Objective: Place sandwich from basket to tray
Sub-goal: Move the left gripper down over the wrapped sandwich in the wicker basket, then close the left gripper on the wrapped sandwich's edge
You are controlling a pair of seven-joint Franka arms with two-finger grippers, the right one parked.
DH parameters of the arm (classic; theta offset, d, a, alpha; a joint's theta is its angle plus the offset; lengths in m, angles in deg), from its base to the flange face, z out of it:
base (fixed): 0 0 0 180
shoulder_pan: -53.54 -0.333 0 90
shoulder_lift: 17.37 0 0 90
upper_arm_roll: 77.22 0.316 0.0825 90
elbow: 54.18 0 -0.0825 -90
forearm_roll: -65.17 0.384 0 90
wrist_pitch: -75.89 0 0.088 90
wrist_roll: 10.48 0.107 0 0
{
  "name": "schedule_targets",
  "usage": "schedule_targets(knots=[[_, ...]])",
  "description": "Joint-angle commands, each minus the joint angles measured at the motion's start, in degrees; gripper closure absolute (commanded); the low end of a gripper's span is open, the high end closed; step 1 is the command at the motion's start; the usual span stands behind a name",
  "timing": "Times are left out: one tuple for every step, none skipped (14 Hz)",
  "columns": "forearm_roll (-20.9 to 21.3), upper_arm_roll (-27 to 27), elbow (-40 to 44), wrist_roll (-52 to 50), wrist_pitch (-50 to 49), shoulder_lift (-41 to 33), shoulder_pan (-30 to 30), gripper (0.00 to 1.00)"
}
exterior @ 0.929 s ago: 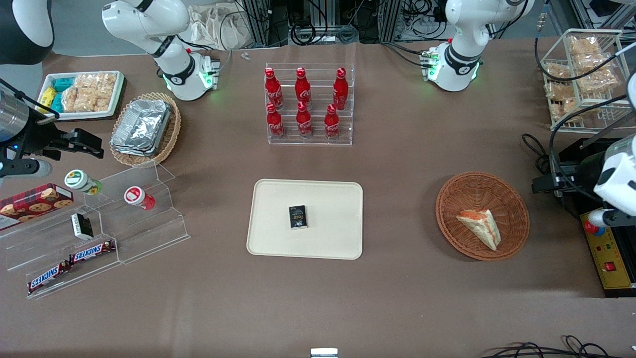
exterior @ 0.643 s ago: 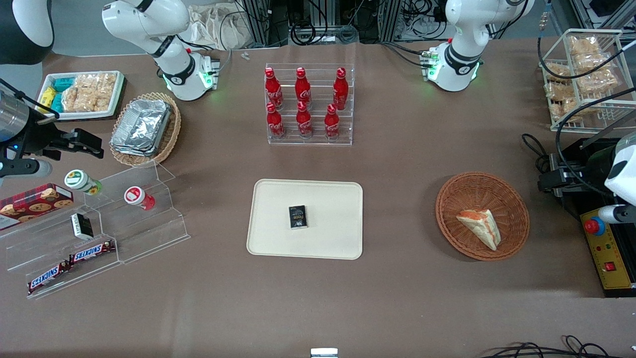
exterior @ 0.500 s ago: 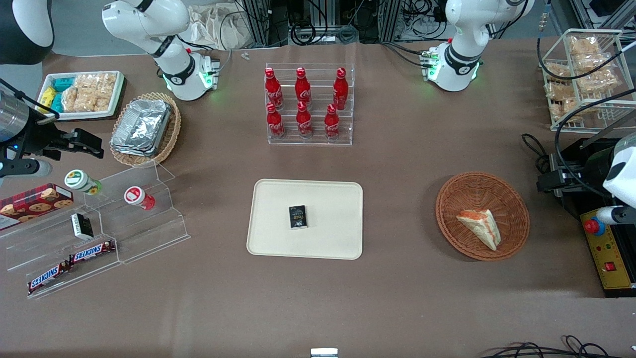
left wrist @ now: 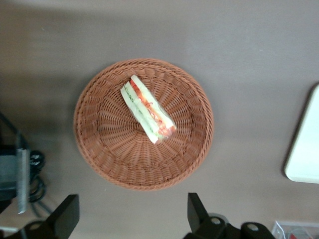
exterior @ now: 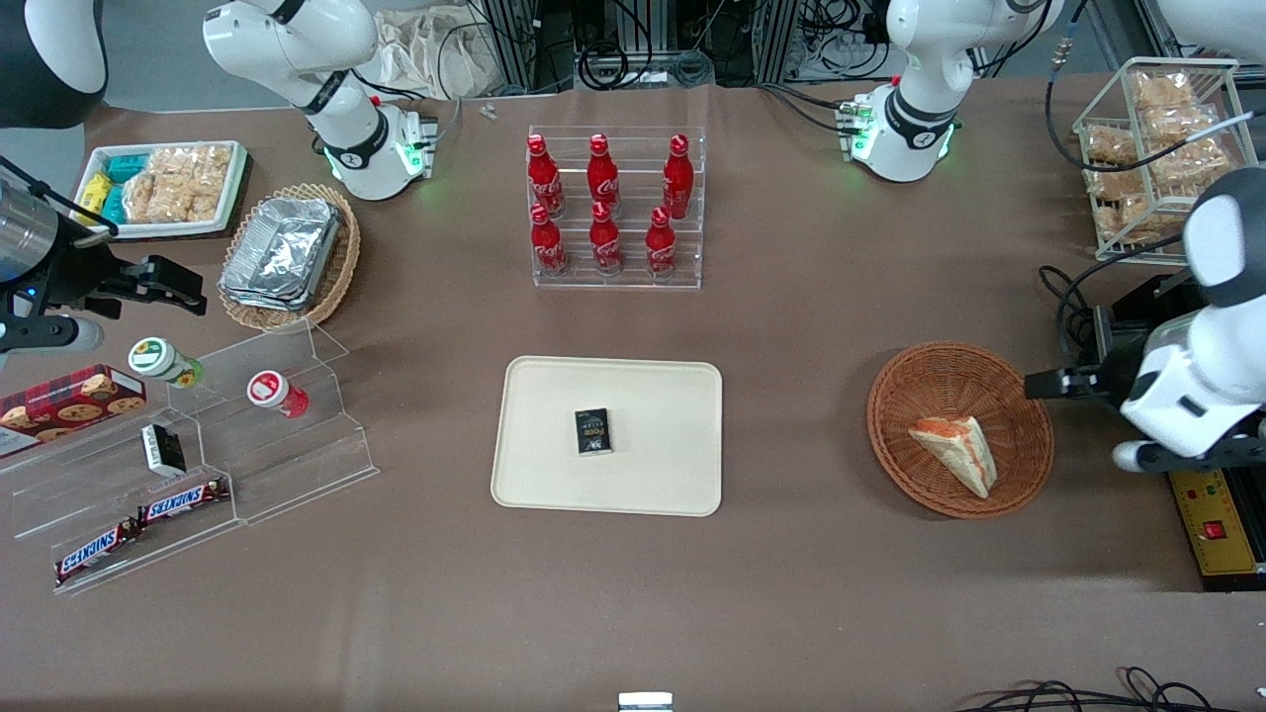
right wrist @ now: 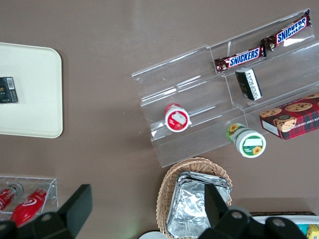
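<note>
The sandwich (exterior: 954, 450) (left wrist: 148, 109), a pale bread wedge with orange-red and green filling, lies in the reddish-brown wicker basket (exterior: 895, 396) (left wrist: 89, 144). The left arm's gripper (exterior: 1046, 384) (left wrist: 132, 219) hangs open above the table just outside the basket's rim, toward the working arm's end, with nothing between its fingers. The cream tray (exterior: 653, 396) (left wrist: 305, 144) (right wrist: 30, 89) lies flat at the table's middle, beside the basket. A small black box (exterior: 592, 431) rests on the tray.
A clear rack of red cola bottles (exterior: 613, 213) stands farther from the camera than the tray. A yellow control box (exterior: 1215, 529) and cables (exterior: 1063, 292) lie beside the basket. A stepped acrylic stand (exterior: 247, 445) and a tan basket of foil containers (exterior: 287, 252) sit toward the parked arm's end.
The left arm has lowered its gripper a little above the table, beside the basket's rim. The sandwich, basket and tray have not moved.
</note>
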Motion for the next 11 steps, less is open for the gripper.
schedule_targets(knots=[[-0.83, -0.23, -9.39, -4.74, 9.50, -1.55, -0.52, 0.06], [-0.74, -0.23, -11.68, -6.06, 12.67, -0.76, -0.52, 0.06], [-0.83, -0.23, -13.44, -8.08, 15.58, 0.46, -0.52, 0.05], [-0.83, -0.23, -14.77, -10.10, 18.22, 1.43, -0.52, 0.05], [-0.83, -0.23, -15.13, -12.38, 20.68, 2.49, -0.52, 0.04], [-0.83, -0.23, -15.05, -15.36, 22.79, 3.89, -0.52, 0.03], [-0.83, -0.23, -14.96, -18.35, 25.16, 5.38, -0.52, 0.03], [-0.83, -0.23, -15.04, -20.99, 27.71, 6.62, -0.52, 0.03], [-0.83, -0.23, -15.22, -22.93, 29.21, 7.59, -0.43, 0.03], [-0.83, -0.23, -15.31, -23.99, 29.58, 8.38, -0.43, 0.03], [-0.83, -0.23, -15.57, -24.09, 29.67, 8.73, -0.43, 0.03]])
